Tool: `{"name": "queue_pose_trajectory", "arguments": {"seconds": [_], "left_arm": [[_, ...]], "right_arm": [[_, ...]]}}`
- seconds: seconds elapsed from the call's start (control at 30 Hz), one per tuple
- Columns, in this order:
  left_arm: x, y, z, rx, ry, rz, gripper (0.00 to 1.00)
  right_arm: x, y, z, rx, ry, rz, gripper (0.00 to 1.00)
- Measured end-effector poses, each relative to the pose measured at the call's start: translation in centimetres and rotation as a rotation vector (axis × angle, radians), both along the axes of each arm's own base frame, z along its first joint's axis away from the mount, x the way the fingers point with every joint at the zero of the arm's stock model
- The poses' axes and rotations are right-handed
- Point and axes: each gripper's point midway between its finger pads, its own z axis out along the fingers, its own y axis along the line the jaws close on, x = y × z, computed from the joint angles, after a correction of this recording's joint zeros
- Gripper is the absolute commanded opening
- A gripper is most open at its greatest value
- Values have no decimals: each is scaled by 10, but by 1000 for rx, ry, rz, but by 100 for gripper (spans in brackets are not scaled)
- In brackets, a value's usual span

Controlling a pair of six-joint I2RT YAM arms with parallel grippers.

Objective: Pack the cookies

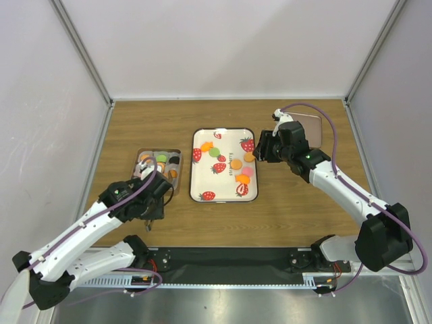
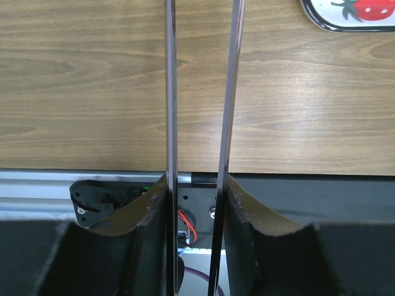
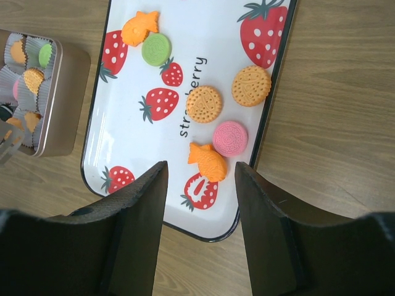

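Several cookies lie on the white strawberry-print tray (image 3: 99, 123): an orange fish (image 3: 208, 163), a pink round (image 3: 230, 137), two orange rounds (image 3: 204, 103), a green round (image 3: 156, 49) and a second orange fish (image 3: 141, 28). My right gripper (image 3: 199, 203) hangs open above the tray's right edge (image 1: 260, 147), with nothing between its fingers. My left gripper (image 2: 196, 185) is near the table's front edge (image 1: 152, 210), just in front of the tin (image 1: 139, 154). It is shut on thin tongs (image 2: 171, 92), seen edge-on, with nothing between their blades.
The metal tin (image 3: 62, 105) holds more cookies in white paper cups, left of the tray (image 1: 194, 169). A pinkish lid (image 1: 314, 128) lies at the back right behind the right wrist. The black rail (image 2: 308, 185) runs along the table's near edge.
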Motion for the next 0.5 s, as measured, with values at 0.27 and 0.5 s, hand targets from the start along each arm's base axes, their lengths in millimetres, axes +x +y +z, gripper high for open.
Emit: {"name": "queue_pose_trajectory", "arguments": {"seconds": [0.27,0.5], "left_arm": [[4,0,-9,13,24,16,40],[6,-4,-11,6,37,6,40]], "right_arm": [[0,0,0,0,1,1,53],[0,1,0,0,1,2,53]]}}
